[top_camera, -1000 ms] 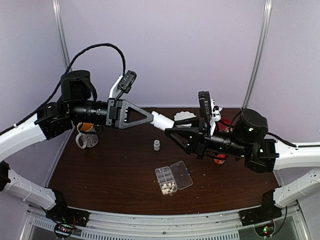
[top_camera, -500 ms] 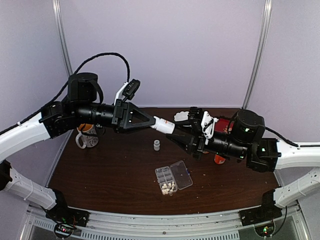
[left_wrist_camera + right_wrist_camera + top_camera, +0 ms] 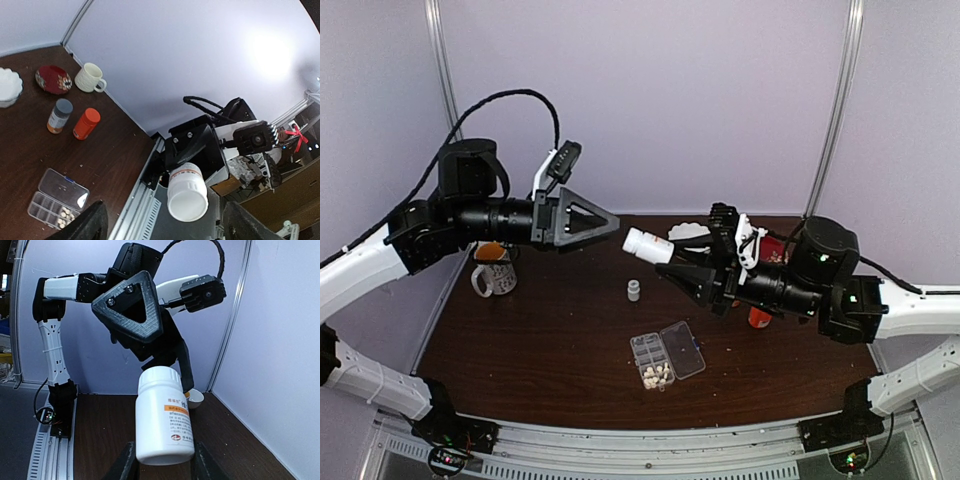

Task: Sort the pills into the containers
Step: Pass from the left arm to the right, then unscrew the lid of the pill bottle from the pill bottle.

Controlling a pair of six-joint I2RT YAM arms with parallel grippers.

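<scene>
Two grippers face each other over the counter (image 3: 550, 340) middle: right gripper (image 3: 672, 268) clamps the bottle (image 3: 647, 245) base; left gripper (image 3: 616, 222) has jaws apart, off the cap (image 3: 187, 206). Pills (image 3: 657, 377) sit in the organiser (image 3: 667, 358) near the front edge. Next, probably: grip cap, unscrew.

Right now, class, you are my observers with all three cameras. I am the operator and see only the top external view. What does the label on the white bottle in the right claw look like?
Observer: The right wrist view shows the right claw gripping the white bottle near its base. The label has an orange band with small print below it.
Operator: What is hidden behind the right arm?
Observer: The left wrist view shows an orange bottle and a grey-capped bottle standing side by side.
Operator: Is there anything beyond those?
Observer: A cream mug stands beside the red plate.
</scene>
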